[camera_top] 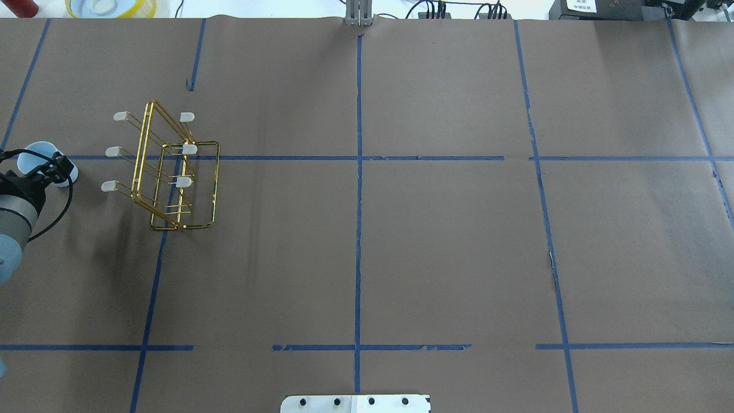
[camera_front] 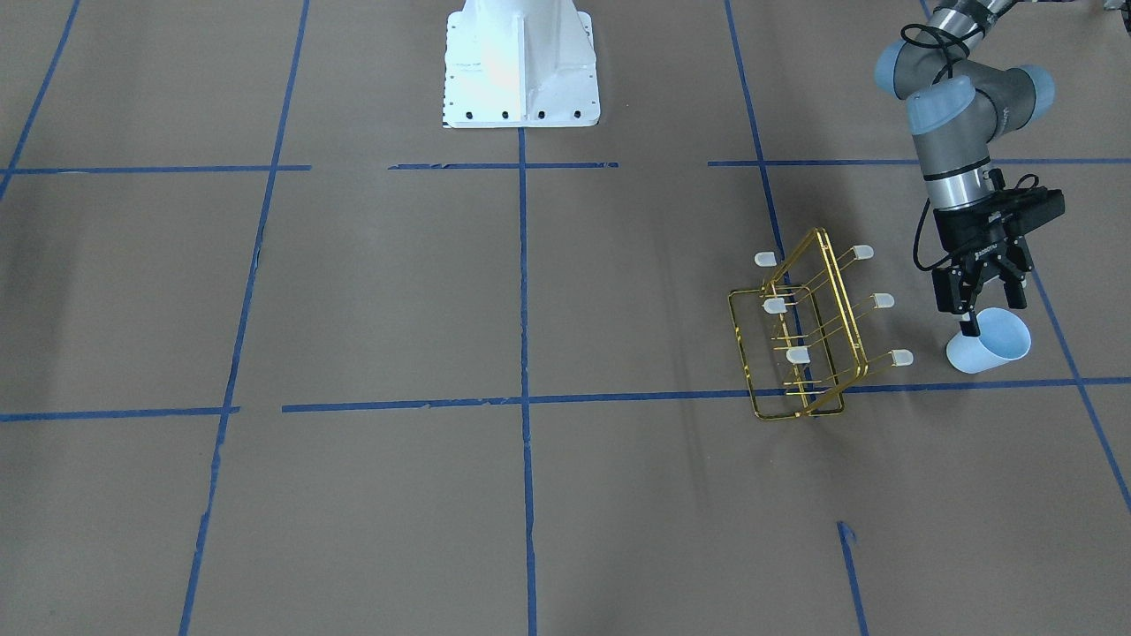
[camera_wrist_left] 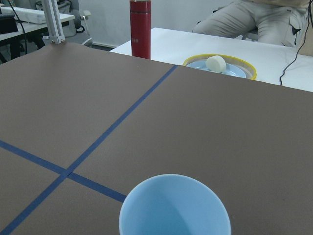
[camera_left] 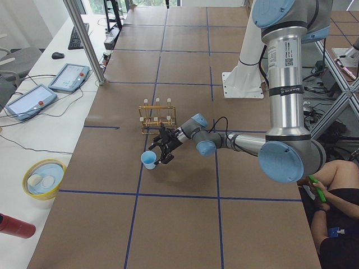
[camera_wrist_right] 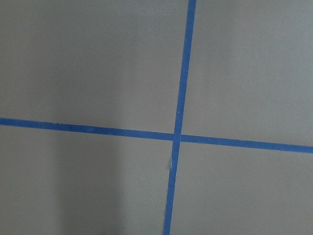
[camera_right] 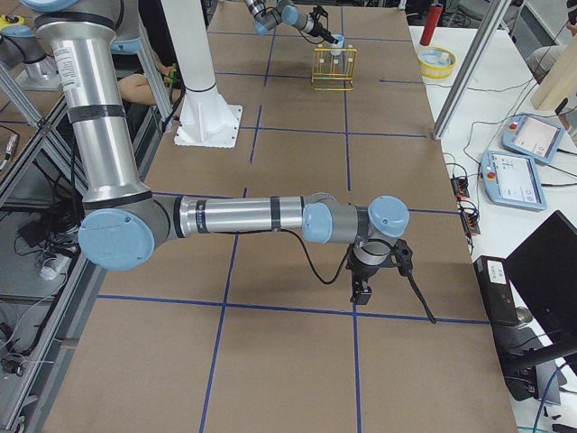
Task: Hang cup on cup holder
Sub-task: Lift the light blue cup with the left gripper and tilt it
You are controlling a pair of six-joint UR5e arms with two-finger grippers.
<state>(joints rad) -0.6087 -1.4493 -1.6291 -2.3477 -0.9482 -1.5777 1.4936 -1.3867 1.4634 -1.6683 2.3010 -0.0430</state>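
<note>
The pale blue cup (camera_front: 994,346) sits between the fingers of my left gripper (camera_front: 991,314), which is open, low over the table beside the cup holder (camera_front: 808,331). The holder is a gold wire rack with white-capped pegs, a short way from the cup toward the table's middle. The overhead view shows the cup (camera_top: 34,154) at the far left, the left gripper (camera_top: 57,169) and the rack (camera_top: 166,172). The left wrist view shows the cup's open mouth (camera_wrist_left: 173,205) at the bottom. My right gripper (camera_right: 361,289) shows only in the exterior right view, so I cannot tell if it is open or shut.
A yellow-rimmed bowl (camera_wrist_left: 220,66) and a red bottle (camera_wrist_left: 139,29) stand on the white table beyond the brown mat's edge. The white robot base (camera_front: 521,62) is at the middle of one edge of the mat. Blue tape lines grid the mat.
</note>
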